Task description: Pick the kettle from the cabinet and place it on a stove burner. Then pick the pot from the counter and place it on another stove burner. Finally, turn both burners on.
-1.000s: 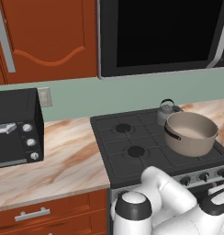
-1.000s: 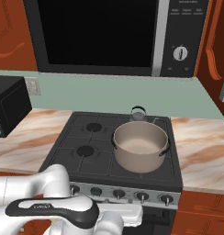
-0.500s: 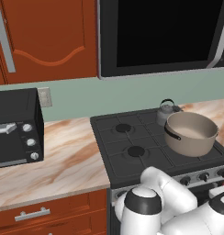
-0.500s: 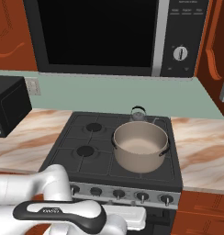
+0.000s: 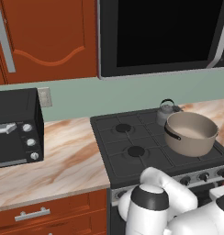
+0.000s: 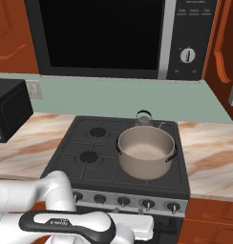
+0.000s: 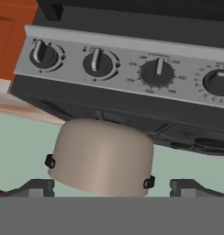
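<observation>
On the cooktop's (image 6: 66,155) right side, behind: kettle (image 6: 143,117) parked on the rear burner. Just in front: pot (image 6: 146,151) seated on the near-right burner, ready for heat. Knobs (image 7: 97,62) faced up close, jaws spread, holding nothing.

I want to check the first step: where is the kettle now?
The kettle stands on the stove's back right burner, directly behind the pot, near the green wall, in both base views.

A home kitchen: black gas cooktop (image 5: 146,147) set in a marble counter (image 5: 63,160), microwave (image 6: 113,38) above, wooden cabinets (image 5: 49,41).
</observation>
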Available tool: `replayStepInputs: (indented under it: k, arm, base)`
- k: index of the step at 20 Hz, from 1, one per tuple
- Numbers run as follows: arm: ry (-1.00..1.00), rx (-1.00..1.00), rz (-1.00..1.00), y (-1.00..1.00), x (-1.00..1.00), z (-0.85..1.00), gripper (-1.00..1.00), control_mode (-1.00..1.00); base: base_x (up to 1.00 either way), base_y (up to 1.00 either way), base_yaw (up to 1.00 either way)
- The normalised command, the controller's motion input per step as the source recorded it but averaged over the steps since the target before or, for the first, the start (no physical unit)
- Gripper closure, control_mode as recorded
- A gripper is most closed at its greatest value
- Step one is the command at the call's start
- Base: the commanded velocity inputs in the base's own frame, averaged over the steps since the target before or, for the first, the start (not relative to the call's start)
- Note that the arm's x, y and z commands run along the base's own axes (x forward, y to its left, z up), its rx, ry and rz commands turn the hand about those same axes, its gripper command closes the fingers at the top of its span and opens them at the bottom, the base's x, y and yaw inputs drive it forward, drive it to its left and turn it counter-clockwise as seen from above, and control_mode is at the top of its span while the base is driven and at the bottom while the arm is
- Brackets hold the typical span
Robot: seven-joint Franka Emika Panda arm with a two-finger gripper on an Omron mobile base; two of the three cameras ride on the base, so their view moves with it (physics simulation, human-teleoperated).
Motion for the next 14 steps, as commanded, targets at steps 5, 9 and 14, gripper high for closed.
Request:
replayStepInputs:
  k: [5,9,14]
  arm:
    - [-0.03,0.00,0.00,0.00,0.10,-0.08,-1.00,-1.00]
    - [-0.01,0.00,0.00,0.00,0.17,-0.12,-1.00,-1.00]
    - [-0.02,0.00,0.00,0.00,0.16,-0.18,-1.00,-1.00]
  base:
    - [0.00,0.00,0.00]
    - [0.00,0.00,0.00]
    - [0.00,0.00,0.00]
